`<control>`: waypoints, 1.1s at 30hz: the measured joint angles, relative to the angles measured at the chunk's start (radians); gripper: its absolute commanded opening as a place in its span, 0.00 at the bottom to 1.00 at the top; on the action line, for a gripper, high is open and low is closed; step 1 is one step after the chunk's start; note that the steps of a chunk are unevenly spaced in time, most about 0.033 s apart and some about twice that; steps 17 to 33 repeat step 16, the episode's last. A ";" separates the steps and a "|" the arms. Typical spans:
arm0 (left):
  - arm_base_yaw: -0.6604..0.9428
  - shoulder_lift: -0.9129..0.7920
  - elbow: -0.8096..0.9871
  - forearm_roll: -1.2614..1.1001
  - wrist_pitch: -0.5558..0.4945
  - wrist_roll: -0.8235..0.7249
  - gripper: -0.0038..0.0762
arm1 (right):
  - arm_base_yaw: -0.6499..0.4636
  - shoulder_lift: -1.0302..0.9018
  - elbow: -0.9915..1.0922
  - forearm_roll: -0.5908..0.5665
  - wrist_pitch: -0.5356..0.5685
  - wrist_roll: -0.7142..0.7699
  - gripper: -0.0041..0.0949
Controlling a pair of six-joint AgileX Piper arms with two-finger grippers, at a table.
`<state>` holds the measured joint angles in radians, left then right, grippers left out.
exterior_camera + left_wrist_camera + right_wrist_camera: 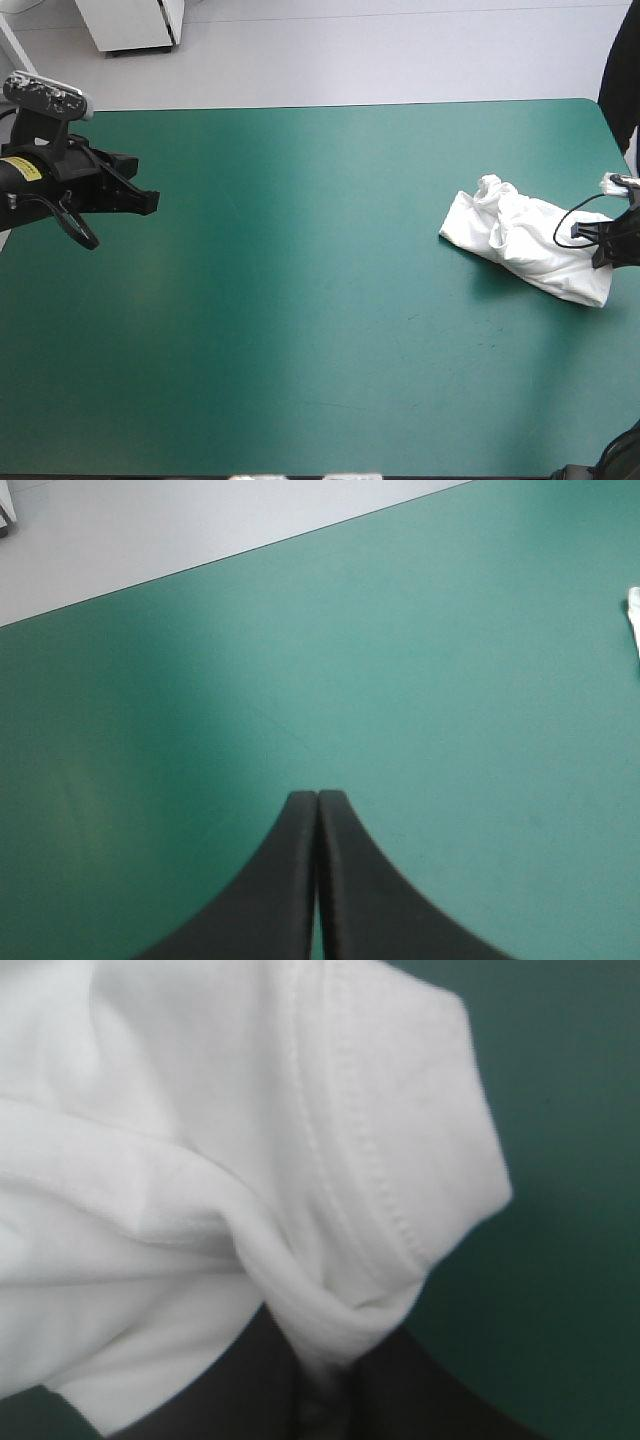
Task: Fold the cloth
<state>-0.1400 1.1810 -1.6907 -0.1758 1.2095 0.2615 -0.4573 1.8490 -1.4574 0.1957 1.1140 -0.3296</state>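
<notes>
T-shirt: the white T-shirt (524, 247) lies as a crumpled heap on the right part of the table (300, 320), close to the right edge and about halfway between the near and far edges. It is not spread flat and not folded.
Cover: the teal-green cover around the heap is bare.
Right gripper: the right gripper (586, 235) is at the side of the heap that faces the table's right edge. In the right wrist view its black fingers (250, 1390) are almost together, and a thick fold of the T-shirt (200, 1160) is pinched between them.
Cloth detail: a stitched hem (350, 1150) runs along the rounded edge of the cloth just ahead of the right gripper (320, 1385).
Left gripper: the left gripper (150, 202) hangs over the left part of the table, well apart from the T-shirt. In the left wrist view the left gripper (318, 802) has its two fingers pressed together in one pointed arch, with nothing between them and only the table (450, 680) ahead.
</notes>
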 measured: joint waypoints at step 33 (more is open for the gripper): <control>-0.024 0.000 0.000 0.028 0.000 0.000 0.04 | -0.004 -0.052 0.025 -0.002 0.000 -0.003 0.23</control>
